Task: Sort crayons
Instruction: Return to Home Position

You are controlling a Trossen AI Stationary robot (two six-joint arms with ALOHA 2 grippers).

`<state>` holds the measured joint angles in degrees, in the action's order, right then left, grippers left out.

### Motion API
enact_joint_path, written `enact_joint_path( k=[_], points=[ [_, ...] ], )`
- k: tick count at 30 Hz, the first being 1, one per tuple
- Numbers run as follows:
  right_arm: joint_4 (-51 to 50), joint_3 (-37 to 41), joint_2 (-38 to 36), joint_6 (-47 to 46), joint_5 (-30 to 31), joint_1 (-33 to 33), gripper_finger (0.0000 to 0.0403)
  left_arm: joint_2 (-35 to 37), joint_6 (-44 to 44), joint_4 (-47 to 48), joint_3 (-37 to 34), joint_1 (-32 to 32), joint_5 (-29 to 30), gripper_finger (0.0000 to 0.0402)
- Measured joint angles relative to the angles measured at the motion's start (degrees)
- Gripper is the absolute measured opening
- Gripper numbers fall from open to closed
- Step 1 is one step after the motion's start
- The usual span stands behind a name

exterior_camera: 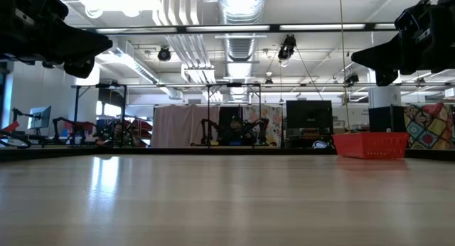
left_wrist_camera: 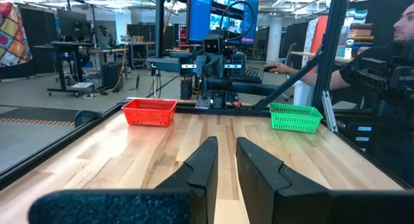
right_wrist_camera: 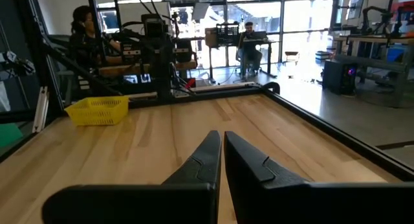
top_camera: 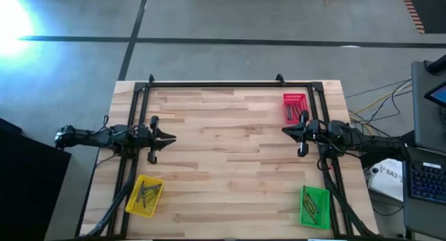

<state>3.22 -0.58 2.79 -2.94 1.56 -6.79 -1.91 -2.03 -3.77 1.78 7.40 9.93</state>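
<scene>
The bench (top_camera: 230, 164) shows a wide bare stretch of pale wood through its middle, with everything else pushed out toward the borders. The left pincer (top_camera: 169, 138) hangs above the left part of the bench, just inside the black frame (top_camera: 216, 83) that runs along the far edge and both sides. Its fingers (left_wrist_camera: 206, 162) sit close together with only a thin slit between them and pinch nothing. The right pincer (top_camera: 285, 131) hangs opposite it, over the right part, tips pressed together and empty, just beside the near end of the red tray (top_camera: 293, 98). The two pincers point at each other, well apart, with open wood between them. The crayons (top_camera: 148, 195) lie inside the trays: some in the yellow tray (top_camera: 133, 195) at the near left corner, some in the red tray at the far right, and some in the green tray (top_camera: 315, 193) at the near right corner. No crayon shows on the bare wood. Each tray sits close to a side edge, and the yellow one is turned slightly askew.
</scene>
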Motion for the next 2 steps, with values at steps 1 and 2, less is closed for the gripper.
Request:
enact_joint_path(
  k=[1,2],
  points=[
    [0.00,0.00,0.00,0.02,0.00,0.00,0.0013,0.00,-0.02,0.00,0.00,0.00,0.00,0.0040],
    [0.00,0.00,0.00,0.02,0.00,0.00,0.0013,0.00,-0.02,0.00,0.00,0.00,0.00,0.0040]
  ],
)
